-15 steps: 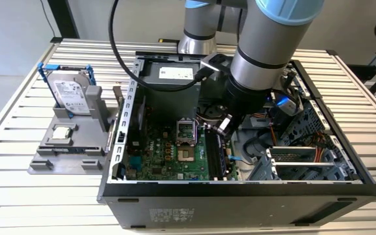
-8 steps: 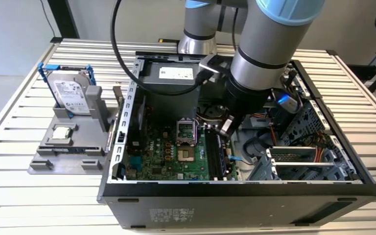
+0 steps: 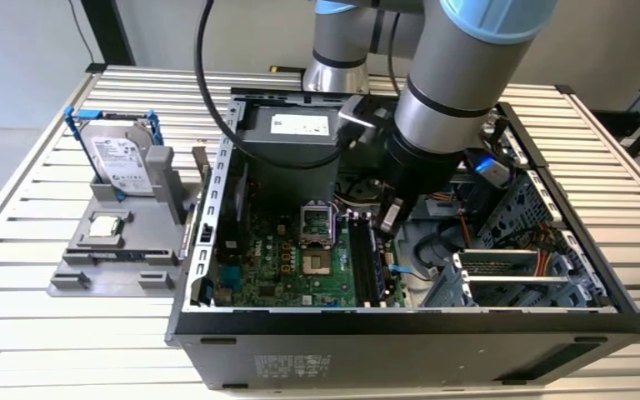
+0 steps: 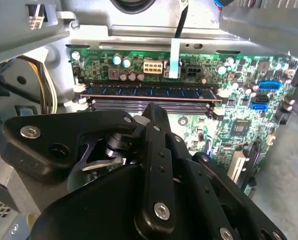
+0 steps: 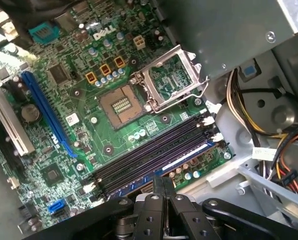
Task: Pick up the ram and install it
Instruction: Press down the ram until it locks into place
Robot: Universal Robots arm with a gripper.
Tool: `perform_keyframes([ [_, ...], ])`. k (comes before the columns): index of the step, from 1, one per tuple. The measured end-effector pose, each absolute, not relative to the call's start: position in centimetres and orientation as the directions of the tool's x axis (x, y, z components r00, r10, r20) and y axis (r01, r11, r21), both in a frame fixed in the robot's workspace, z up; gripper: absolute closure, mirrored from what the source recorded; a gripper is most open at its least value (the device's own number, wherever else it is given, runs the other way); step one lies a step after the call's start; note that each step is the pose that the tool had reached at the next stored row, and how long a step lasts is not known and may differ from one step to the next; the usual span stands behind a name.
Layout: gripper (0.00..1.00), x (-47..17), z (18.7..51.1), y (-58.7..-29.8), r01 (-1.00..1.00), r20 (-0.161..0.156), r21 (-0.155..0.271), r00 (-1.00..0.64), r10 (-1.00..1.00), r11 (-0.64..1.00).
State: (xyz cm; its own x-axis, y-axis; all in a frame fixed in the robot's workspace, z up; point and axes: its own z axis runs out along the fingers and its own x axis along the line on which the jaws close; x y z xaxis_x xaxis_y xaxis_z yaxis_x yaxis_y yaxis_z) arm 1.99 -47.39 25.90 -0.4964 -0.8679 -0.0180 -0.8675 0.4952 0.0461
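tool [image 3: 388, 218] lowered inside the open computer case [image 3: 409, 321], just above the memory slots [image 3: 367, 258] on the green motherboard [image 3: 287, 267], near the case's middle in the exterior view. in both wrist views, black finger linkages drawn together into a narrow central stack, fingers [image 5: 161, 187] closed with nothing visible between them.

ram [image 4: 149, 92] seated lengthwise in one of the memory slots, a long dark stick with a row of chips, standing on edge in the slot farthest from the processor socket [image 5: 121, 105]; white latch clips at both slot ends [image 4: 79, 88]. same stick seen in the first wrist view [image 5: 163, 162] as a bluish strip along the outer slot, directly beneath the closed fingers. contact between fingers and ram edge: cannot tell, close above or touching.

processor socket open, its metal load frame [image 5: 171, 82] tilted up beside it. blue expansion slot [image 5: 46, 115] on the far side of the socket from the memory slots.

outside the case, toward the exterior view's left, a grey holder [image 3: 120, 242] on the slatted metal surface [image 3: 31, 317], carrying a silver hard drive in a blue bracket [image 3: 117, 158] standing upright, and a small square silver chip [image 3: 106, 227] lying flat below it.
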Motion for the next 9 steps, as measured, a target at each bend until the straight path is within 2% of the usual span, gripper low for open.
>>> perform_keyframes([
  [9, 1.0, 1.99, 25.9, -47.39, -0.925, -0.03, 0.046, -0.379, -0.925, 0.378],
])
